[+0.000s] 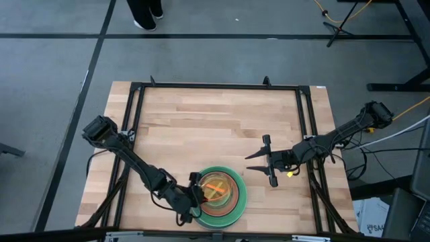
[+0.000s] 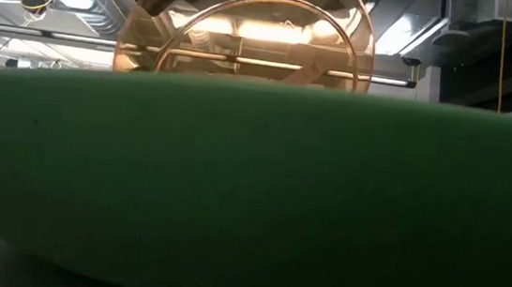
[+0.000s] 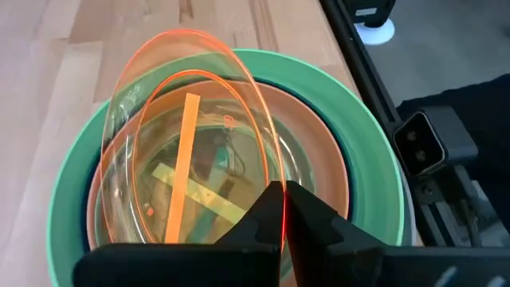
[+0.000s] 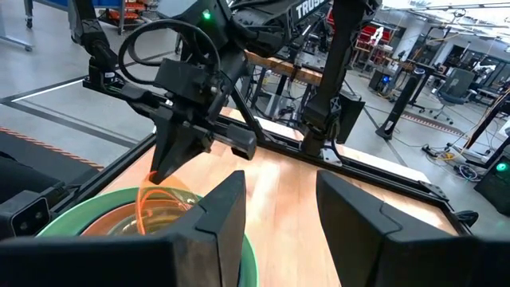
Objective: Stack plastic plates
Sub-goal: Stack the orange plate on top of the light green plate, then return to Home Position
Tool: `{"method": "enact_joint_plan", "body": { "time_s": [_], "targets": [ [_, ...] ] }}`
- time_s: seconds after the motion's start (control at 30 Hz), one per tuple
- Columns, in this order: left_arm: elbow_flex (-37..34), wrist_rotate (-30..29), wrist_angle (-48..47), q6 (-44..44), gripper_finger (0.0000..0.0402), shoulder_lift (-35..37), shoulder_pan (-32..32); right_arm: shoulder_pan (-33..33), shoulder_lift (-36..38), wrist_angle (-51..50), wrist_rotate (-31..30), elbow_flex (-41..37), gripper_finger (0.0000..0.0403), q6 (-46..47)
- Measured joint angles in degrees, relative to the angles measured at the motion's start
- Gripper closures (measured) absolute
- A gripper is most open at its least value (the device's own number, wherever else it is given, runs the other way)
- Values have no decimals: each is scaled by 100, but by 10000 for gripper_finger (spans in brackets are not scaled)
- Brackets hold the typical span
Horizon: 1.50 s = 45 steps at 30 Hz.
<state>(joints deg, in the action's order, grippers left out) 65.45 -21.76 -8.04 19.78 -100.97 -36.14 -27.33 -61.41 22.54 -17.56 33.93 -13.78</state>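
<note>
A stack of plates sits near the table's near edge, the large light green plate (image 1: pixel 236 202) (image 3: pixel 374 143) outermost. Nested in it are a dark teal plate (image 3: pixel 341 127), a terracotta plate (image 3: pixel 319 135) and translucent small ones. The green plate's wall (image 2: pixel 252 181) fills the low view. My left gripper (image 1: pixel 197 196) (image 3: pixel 283 215) is over the stack's left side, shut on the translucent orange plate (image 3: pixel 191 72) (image 2: pixel 248 30). My right gripper (image 1: pixel 261 162) (image 4: pixel 279 215) hovers open to the right of the stack. A grey plate's edge shows beneath the green one. My left gripper pinches the orange plate's rim (image 3: pixel 271 187) between its two fingers, coming from above and from the table's left, slanting down (image 4: pixel 179 151). The plate stands steeply tilted inside the stack, its free rim (image 3: pixel 183 33) raised. I cannot tell whether its lower edge rests on the plates beneath.
A black frame (image 1: pixel 215 86) runs around the wooden tabletop (image 1: pixel 215 128), and one rail (image 3: pixel 374 80) passes close to the stack's near side. Bare wood lies toward the far edge. A person's feet (image 1: pixel 146 13) show beyond the far edge.
</note>
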Motion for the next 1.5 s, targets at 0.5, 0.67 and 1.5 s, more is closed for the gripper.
{"method": "enact_joint_plan", "body": {
  "time_s": [0.5, 0.67, 1.5],
  "targets": [
    [-2, 1023, -15, 416, 299, 43, 299, -2, 2, 45, 2, 0, 254, 35],
    [23, 1717, -61, 617, 291, 176, 341, -1, 1, 103, 3, 0, 254, 55],
    [-1746, 280, -391, -615, 300, 3006, 1635, 98, -189, -2, -389, 2, 254, 757]
  ]
}}
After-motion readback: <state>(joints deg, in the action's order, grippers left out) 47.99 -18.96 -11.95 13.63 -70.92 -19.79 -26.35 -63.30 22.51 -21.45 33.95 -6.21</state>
